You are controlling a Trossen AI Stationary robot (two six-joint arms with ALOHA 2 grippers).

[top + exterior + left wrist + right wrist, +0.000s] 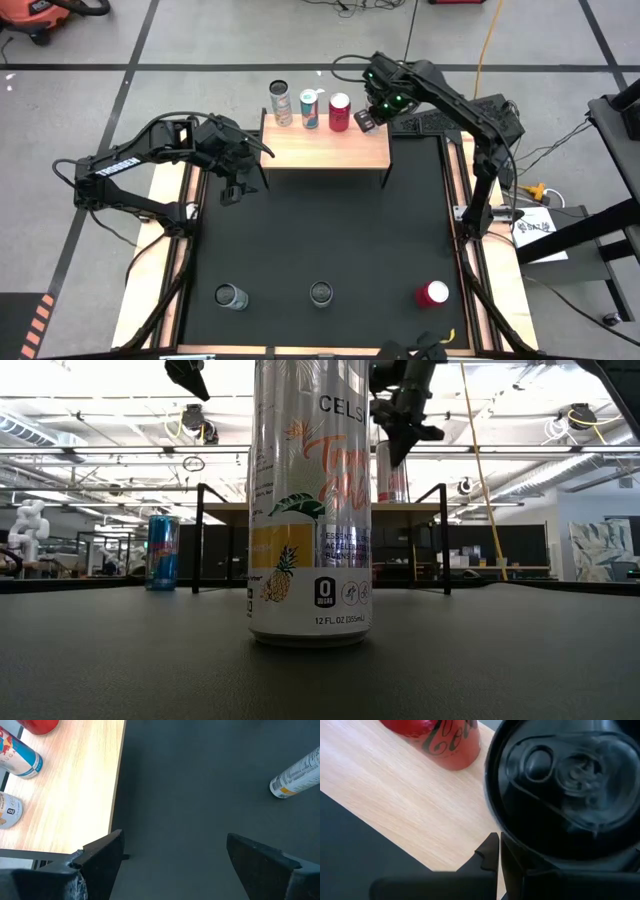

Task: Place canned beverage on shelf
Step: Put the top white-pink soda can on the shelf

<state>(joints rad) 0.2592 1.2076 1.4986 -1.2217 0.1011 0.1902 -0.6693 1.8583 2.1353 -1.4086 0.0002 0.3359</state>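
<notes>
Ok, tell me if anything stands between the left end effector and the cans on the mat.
Nothing visible does. The open left end effector hangs by the shelf's left end; only bare mat lies between it and the three cans at the near edge.

2 black jointed arms; white lettering, possibly "TROSSEN", on left arm (pixel 120 166).

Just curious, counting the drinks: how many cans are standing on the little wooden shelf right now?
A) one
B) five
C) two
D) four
D: the high view shows four cans in a row along the shelf's back edge: a silver can, a blue-and-white can, a red can and another by the right gripper.
</notes>
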